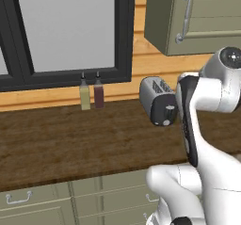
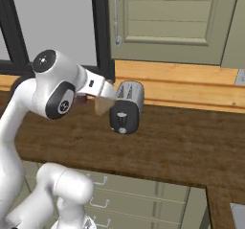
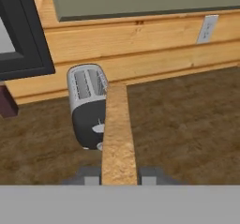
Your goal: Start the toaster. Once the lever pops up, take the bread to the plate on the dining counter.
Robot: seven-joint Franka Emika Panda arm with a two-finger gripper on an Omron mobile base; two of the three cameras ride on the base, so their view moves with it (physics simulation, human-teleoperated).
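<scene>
While my jaws clamp its lower edge, the bread (image 3: pixel 118 134) stands up between my two finger tips (image 3: pixel 87 176).

My gripper (image 3: pixel 118 177) is closed on the slice, which rises edge-on straight ahead of me, hiding part of the toaster (image 3: pixel 87 105). That toaster sits beyond my jaws and slightly to their left, on the wooden counter (image 3: pixel 187 120), dark knobbed end facing me, apart from the bread.
</scene>
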